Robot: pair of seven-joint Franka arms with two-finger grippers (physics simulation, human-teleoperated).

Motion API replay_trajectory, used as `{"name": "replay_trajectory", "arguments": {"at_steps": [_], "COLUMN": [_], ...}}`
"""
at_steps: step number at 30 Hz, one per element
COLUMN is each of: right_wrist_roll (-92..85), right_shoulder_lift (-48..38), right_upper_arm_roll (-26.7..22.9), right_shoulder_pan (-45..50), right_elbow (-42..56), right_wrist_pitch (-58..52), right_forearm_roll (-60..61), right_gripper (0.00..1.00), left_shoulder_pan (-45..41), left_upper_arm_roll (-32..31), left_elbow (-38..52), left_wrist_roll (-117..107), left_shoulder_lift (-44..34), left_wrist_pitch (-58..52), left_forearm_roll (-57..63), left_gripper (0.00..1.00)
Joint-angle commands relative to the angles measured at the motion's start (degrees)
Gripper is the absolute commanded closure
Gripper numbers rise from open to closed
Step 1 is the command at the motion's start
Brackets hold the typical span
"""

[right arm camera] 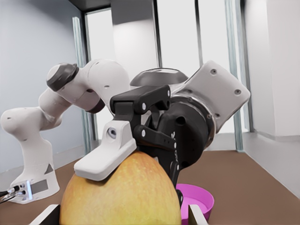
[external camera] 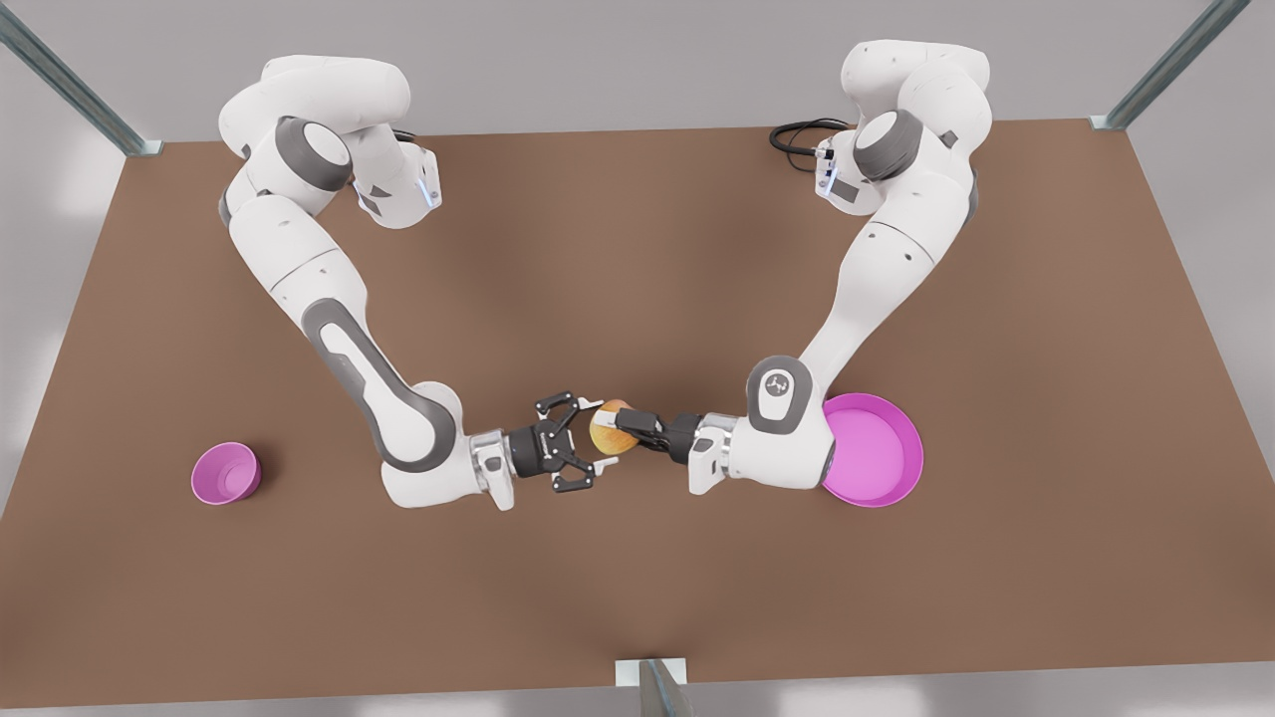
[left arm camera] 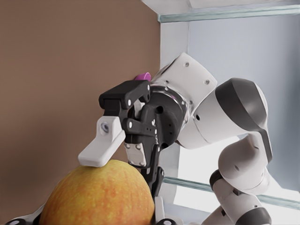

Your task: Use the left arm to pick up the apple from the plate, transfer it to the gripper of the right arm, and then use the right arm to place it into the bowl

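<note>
**Desk:** While both arms meet at mid-table, what has hold of the apple?

**Operator:** I see the left gripper, slim black fingers on a white hand, closed on the apple, which hangs above the table between the two arms. The fruit is round and smooth, yellow-orange with a reddish blush and fine speckles.

**Desk:** And the right gripper?

**Operator:** Its black linkage claw stands spread wide, one white pad on either side of the apple. From the left wrist view that pad sits against the skin; I cannot tell whether it presses.

**Desk:** The dishes?

**Operator:** A wide, shallow magenta plate lies partly under the left arm's wrist, at the front view's right. A small, deep bowl of the same glossy pink sits well apart, at the front view's left.

**Desk:** Surroundings?

**Operator:** I see a matte brown tabletop, metal frame posts at its corners, pale grey walls and a black cable coiled by the left arm's base.
</note>
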Motion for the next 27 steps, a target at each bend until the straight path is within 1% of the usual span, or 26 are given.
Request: {"name": "replay_trajectory", "arguments": {"at_steps": [1, 18, 21, 22, 23, 24, 27], "right_wrist_roll": [-4.32, -4.24, -4.23, -4.23, -4.23, -4.15, -3.88], "right_shoulder_lift": [-0.09, -0.09, -0.09, -0.09, 0.00, -0.09, -0.09], "right_upper_arm_roll": [0.03, 0.12, 0.12, 0.12, 0.12, 0.12, 0.12], "right_shoulder_pan": [0.30, 1.88, 1.88, 1.88, 1.88, 1.88, 1.88], "right_elbow": [0.02, 0.19, 0.19, 0.19, 0.19, 0.19, 0.19], "right_wrist_pitch": [0.28, 2.48, 2.48, 2.48, 2.56, 2.56, 2.56], "right_forearm_roll": [0.43, 2.01, 2.19, 2.19, 2.19, 2.19, 2.19], "right_gripper": [0.00, 0.00, 0.01, 0.03, 0.09, 0.13, 0.13], "left_shoulder_pan": [-0.08, -0.34, -0.34, -0.34, -0.34, -0.34, -0.34], "left_upper_arm_roll": [-0.04, -0.04, -0.04, -0.04, 0.04, -0.04, -0.04], "left_elbow": [0.04, 0.04, 0.04, 0.04, 0.04, 0.04, 0.04], "left_wrist_roll": [0.82, 1.00, 1.00, 1.00, 1.00, 1.00, 1.00], "left_shoulder_lift": [-0.11, 0.07, 0.07, 0.07, 0.07, 0.07, 0.07], "left_wrist_pitch": [0.17, 0.44, 0.44, 0.44, 0.44, 0.44, 0.52], "left_forearm_roll": [-0.22, -0.22, -0.22, -0.22, -0.22, -0.22, -0.22], "left_gripper": [0.10, 0.10, 0.09, 0.09, 0.09, 0.09, 0.09]}}
